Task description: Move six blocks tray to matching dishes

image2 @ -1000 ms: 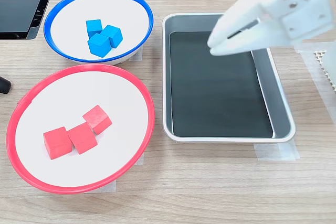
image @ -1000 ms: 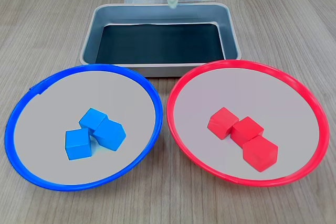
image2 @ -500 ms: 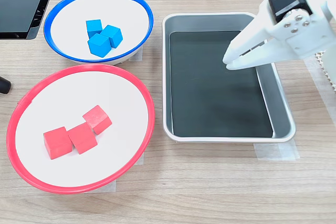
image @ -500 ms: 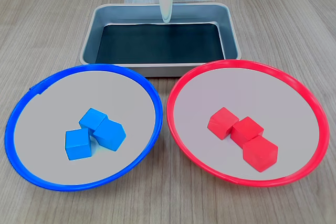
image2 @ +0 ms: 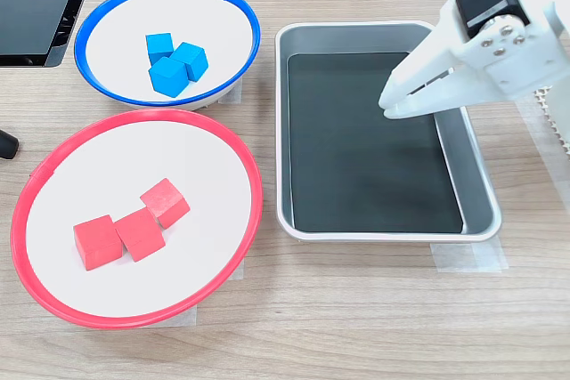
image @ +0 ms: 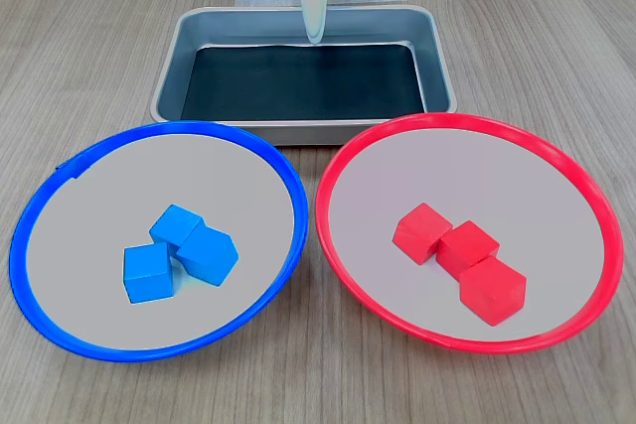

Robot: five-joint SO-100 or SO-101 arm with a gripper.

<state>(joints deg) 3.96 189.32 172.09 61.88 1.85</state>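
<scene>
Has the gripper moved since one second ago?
Yes. The gripper moved down and right over the tray, toward its right wall.

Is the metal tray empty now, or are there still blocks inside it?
Empty. In both fixed views the tray shows only its bare black floor; three blue blocks and three red blocks lie in the dishes.

We can read no text, label, brand, number or sign anywhere in either fixed view.
</scene>
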